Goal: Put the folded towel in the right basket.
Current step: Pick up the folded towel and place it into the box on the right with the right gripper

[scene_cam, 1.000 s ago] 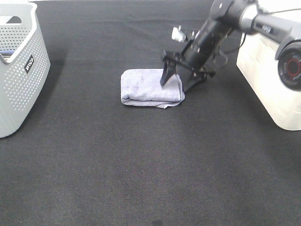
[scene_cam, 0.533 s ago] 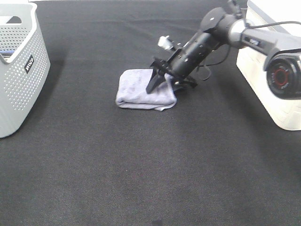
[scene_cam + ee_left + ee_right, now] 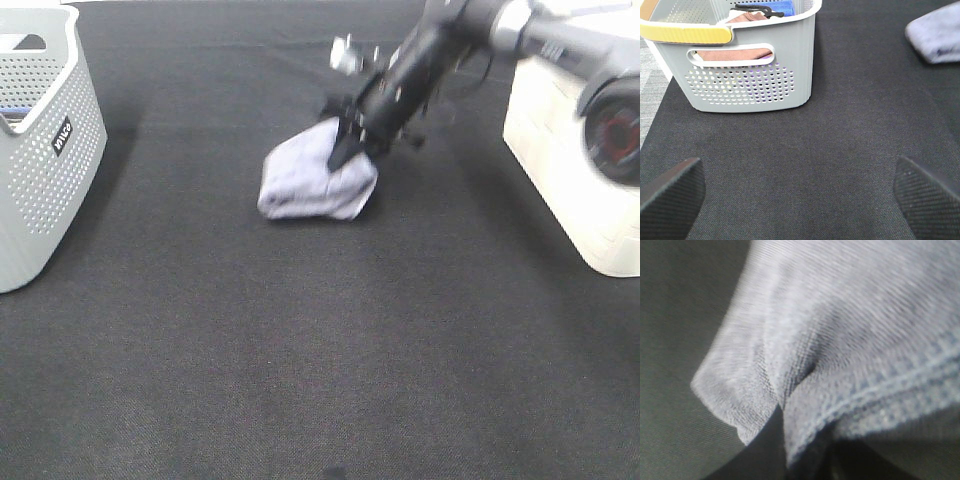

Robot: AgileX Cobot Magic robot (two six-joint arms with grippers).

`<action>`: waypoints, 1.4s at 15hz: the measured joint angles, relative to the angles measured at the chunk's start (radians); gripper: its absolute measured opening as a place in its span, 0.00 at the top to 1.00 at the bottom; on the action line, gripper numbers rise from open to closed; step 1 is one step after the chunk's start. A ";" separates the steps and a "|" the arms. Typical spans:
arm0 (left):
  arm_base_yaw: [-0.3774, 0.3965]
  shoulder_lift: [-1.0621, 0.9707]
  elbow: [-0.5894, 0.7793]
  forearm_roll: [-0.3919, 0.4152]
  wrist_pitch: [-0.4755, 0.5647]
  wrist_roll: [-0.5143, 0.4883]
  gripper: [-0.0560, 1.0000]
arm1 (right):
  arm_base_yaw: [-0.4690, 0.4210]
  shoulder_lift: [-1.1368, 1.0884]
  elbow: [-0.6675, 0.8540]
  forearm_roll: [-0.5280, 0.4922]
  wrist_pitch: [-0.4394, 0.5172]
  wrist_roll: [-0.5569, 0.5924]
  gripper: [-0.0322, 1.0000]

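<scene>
The folded lavender towel (image 3: 310,180) hangs lifted off the black cloth at its right end, its left end low near the surface. My right gripper (image 3: 352,140) is shut on the towel's right edge. The right wrist view is filled by the towel (image 3: 840,340) up close, and the shut fingers show dark and blurred at the bottom middle. The towel also shows in the left wrist view (image 3: 935,35). The right basket (image 3: 580,150) is cream-white, at the right edge. My left gripper (image 3: 800,192) is open and empty over bare cloth, with a fingertip (image 3: 670,195) at each lower corner.
A grey perforated basket (image 3: 40,140) stands at the left. In the left wrist view this grey basket (image 3: 745,70) has a yellow handle (image 3: 685,32) and folded cloths inside. Black cloth covers the table.
My right gripper closed on the towel's right edge and raised it, moving up and back. The towel changed from lying flat to hanging bunched.
</scene>
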 joint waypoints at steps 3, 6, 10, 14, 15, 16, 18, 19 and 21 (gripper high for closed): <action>0.000 0.000 0.000 0.000 0.000 0.000 0.03 | 0.000 -0.166 0.000 -0.119 0.003 -0.005 0.87; 0.000 0.000 0.000 0.000 0.000 0.000 0.03 | 0.000 -0.259 0.000 -0.198 0.004 -0.005 0.87; 0.000 0.000 0.000 0.000 0.000 0.000 0.03 | -0.044 -0.437 0.000 -0.378 -0.022 0.050 0.87; 0.000 0.000 0.000 0.000 0.000 0.000 0.03 | -0.232 -0.540 0.000 -0.395 -0.024 0.082 0.87; 0.000 0.000 0.000 0.000 0.000 0.000 0.03 | -0.310 -0.556 0.000 -0.397 -0.019 0.090 0.87; 0.000 0.000 0.000 0.000 0.000 0.000 0.03 | -0.357 -0.559 0.000 -0.400 -0.011 0.102 0.87; 0.000 0.000 0.000 0.000 0.000 0.000 0.03 | -0.431 -0.551 0.003 -0.401 0.007 0.109 0.87; 0.000 0.000 0.000 0.000 0.000 0.000 0.03 | -0.454 -0.538 0.003 -0.393 0.007 0.111 0.87; 0.000 0.000 0.000 0.000 0.000 0.000 0.03 | -0.465 -0.472 0.003 -0.380 0.008 0.116 0.87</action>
